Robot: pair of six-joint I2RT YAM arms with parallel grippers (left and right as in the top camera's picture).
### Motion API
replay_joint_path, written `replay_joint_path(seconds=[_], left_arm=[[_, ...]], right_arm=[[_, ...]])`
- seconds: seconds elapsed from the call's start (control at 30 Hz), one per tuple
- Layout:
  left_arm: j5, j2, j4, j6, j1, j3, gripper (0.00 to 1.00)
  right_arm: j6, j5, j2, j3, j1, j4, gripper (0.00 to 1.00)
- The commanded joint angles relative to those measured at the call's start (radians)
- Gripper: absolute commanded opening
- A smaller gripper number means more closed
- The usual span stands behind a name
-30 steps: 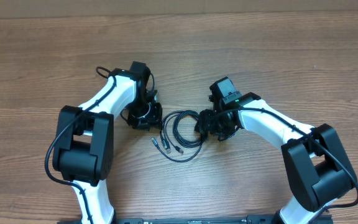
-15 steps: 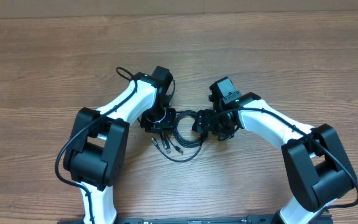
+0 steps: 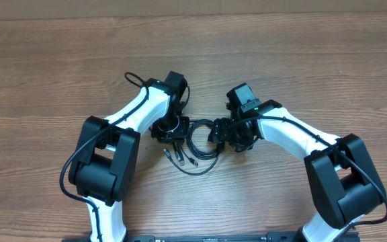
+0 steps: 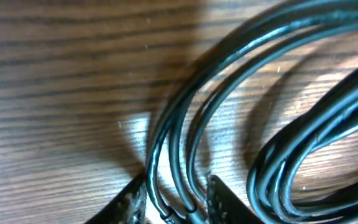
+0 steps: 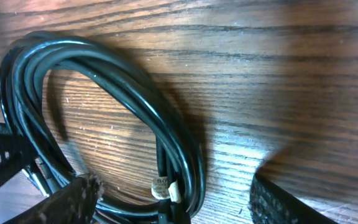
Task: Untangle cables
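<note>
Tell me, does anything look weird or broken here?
Nothing looks broken or spilled. Only the cables are messy: black loops piled over each other on the table, with small plugs sticking out.

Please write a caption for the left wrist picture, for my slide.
Left claw straddling strands of the black cables on the wooden table.
</note>
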Motion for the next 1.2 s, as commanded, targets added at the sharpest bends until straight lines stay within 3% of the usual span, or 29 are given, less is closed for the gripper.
replay_joint_path(seconds=[0.0, 0.23, 0.53, 0.87, 1.17], left_arm=[[-0.037, 0.020, 0.053, -0.006, -0.002, -0.018, 0.32], [-0.037, 0.020, 0.091, -0.041, -0.002, -0.027, 0.32], [-0.039, 0.020, 0.185, -0.040, -0.002, -0.060, 0.32], [-0.245, 0.020, 0.278, -0.036, -0.002, -0.159, 0.33], [-0.234, 0.020, 0.310, -0.032, -0.002, -0.186, 0.28]], right_arm=[[0.006, 0.017, -0.002, -0.008, 0.001, -0.009, 1.00], [0.006, -0.117, -0.002, -0.008, 0.001, -0.053, 1.00], [0.006, -0.120, -0.002, -0.008, 0.001, -0.053, 1.00], [0.006, -0.086, -0.002, -0.008, 0.001, -0.034, 1.00], [0.006, -0.086, -0.002, -0.008, 0.001, -0.031, 1.00]])
